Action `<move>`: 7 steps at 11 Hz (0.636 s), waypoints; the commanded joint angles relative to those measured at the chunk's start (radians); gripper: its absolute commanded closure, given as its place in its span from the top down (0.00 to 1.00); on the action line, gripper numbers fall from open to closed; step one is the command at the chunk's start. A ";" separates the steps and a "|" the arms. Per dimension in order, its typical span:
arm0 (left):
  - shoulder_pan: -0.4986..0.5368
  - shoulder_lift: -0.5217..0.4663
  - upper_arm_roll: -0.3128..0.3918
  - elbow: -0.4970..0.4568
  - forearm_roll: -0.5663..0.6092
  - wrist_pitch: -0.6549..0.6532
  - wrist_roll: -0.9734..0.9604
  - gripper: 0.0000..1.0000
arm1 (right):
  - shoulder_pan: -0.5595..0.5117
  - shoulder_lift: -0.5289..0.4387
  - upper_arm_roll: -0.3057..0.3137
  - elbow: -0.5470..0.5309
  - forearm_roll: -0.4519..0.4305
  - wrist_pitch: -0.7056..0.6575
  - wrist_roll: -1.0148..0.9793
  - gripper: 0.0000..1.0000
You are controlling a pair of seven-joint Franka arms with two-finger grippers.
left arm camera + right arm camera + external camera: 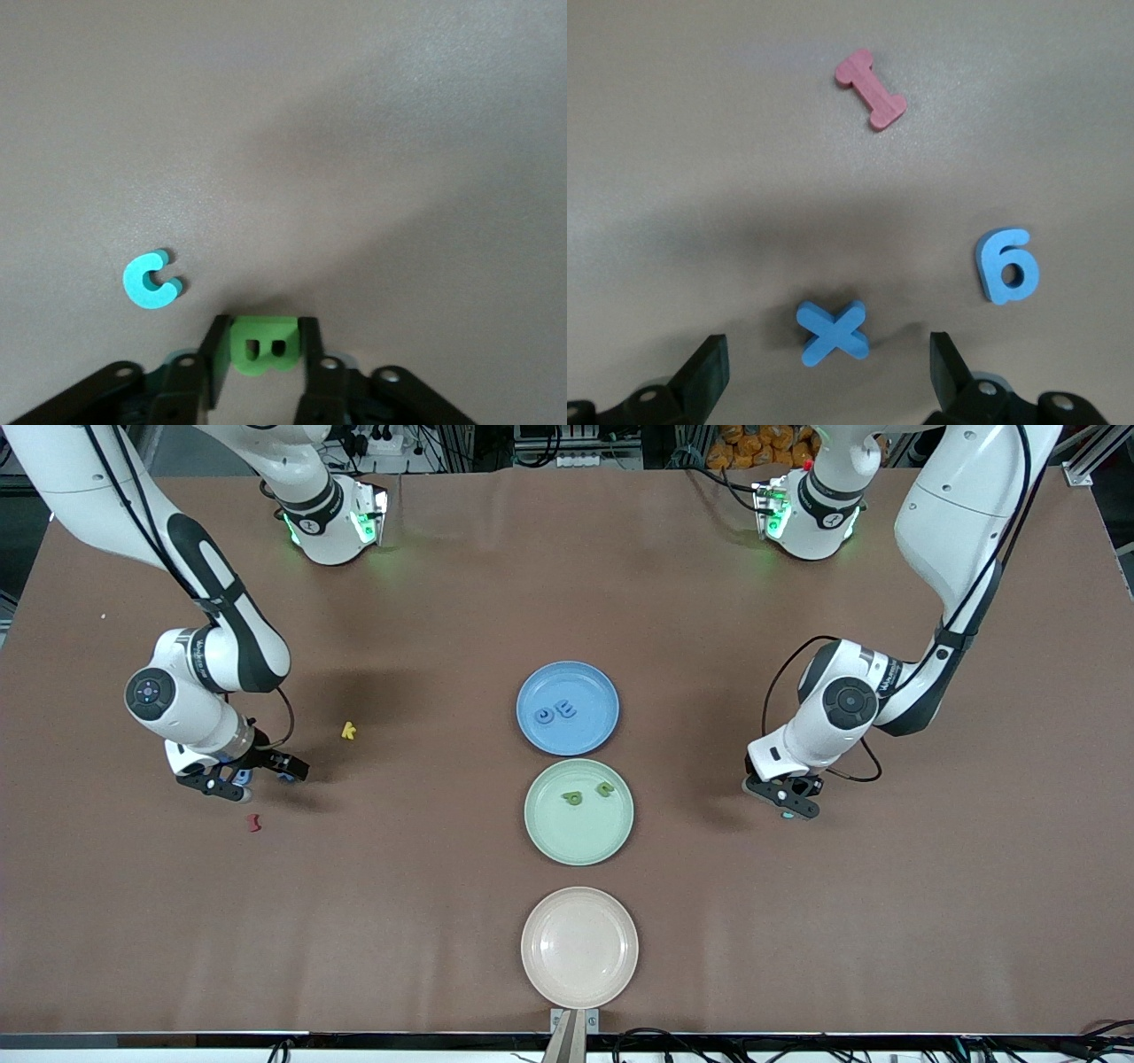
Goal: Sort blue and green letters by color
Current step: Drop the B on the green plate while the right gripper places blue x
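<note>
My left gripper (785,801) is low at the table toward the left arm's end, shut on a green letter B (263,347), with a finger against each side. A cyan C (151,282) lies on the table beside it. My right gripper (827,345) stands open toward the right arm's end, just above a blue X (833,333) that lies free between its fingers. A blue 6 (1007,266) lies beside the X. Two blue letters (556,712) rest on the blue plate (594,689) and two green letters (588,794) on the green plate (585,840).
A beige plate (578,948) stands nearest the front camera, in line with the other two plates. A yellow k (349,731) and a dark red letter (254,823) lie near my right gripper (257,775); the red one shows as an I (872,90).
</note>
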 commanded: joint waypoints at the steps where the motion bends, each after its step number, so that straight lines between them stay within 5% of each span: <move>1: 0.003 0.011 -0.002 0.025 0.025 0.012 0.005 0.06 | -0.020 -0.006 0.010 -0.024 -0.017 0.036 0.000 0.76; 5: -0.006 -0.005 -0.069 0.092 0.008 0.001 -0.036 0.01 | -0.019 0.022 0.010 -0.028 -0.017 0.073 0.003 0.50; 7: -0.020 0.012 -0.121 0.146 -0.012 0.001 -0.132 0.01 | -0.019 0.022 0.010 -0.027 -0.017 0.072 0.008 0.23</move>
